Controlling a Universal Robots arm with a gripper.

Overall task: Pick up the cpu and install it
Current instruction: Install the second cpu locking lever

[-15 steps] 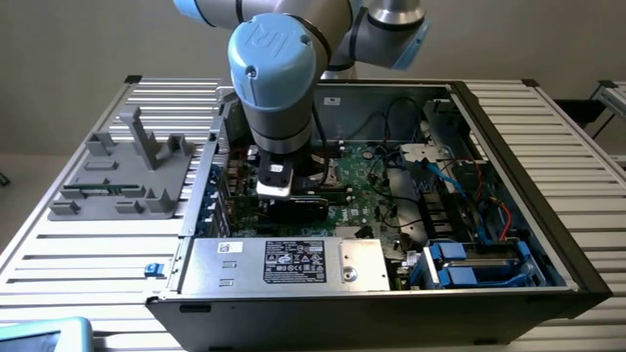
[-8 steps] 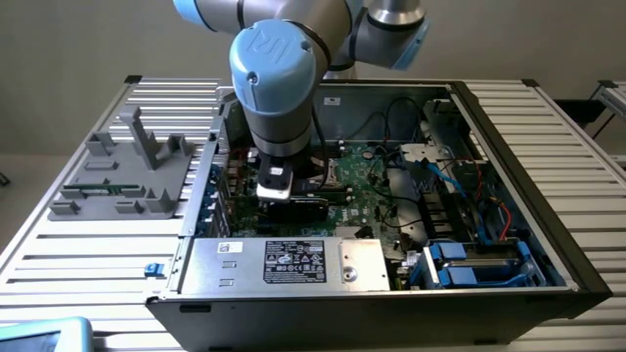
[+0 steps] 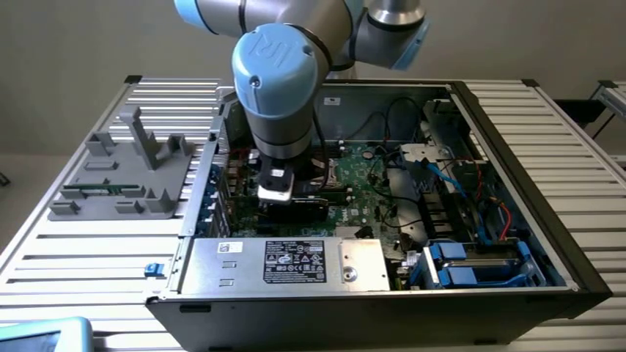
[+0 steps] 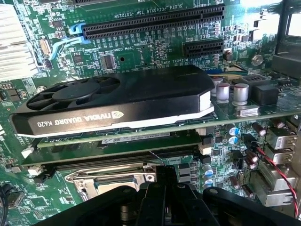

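Note:
My gripper (image 3: 286,199) hangs low inside the open computer case (image 3: 547,220), just above the green motherboard (image 3: 367,187). In the wrist view its black body (image 4: 167,200) sits beside the silvery socket frame (image 4: 110,181) on the board. A black Nvidia Quadro graphics card (image 4: 117,101) stands in its slot right beyond that frame. The cpu is hidden from me.
A large silver labelled power supply box (image 3: 293,262) lines the case's near wall. Blue drive bays (image 3: 459,264) and loose cables (image 3: 430,176) fill the exterior view's right side. A grey parts fixture (image 3: 127,172) stands on the slatted table outside the case. Long black slots (image 4: 150,26) lie past the card.

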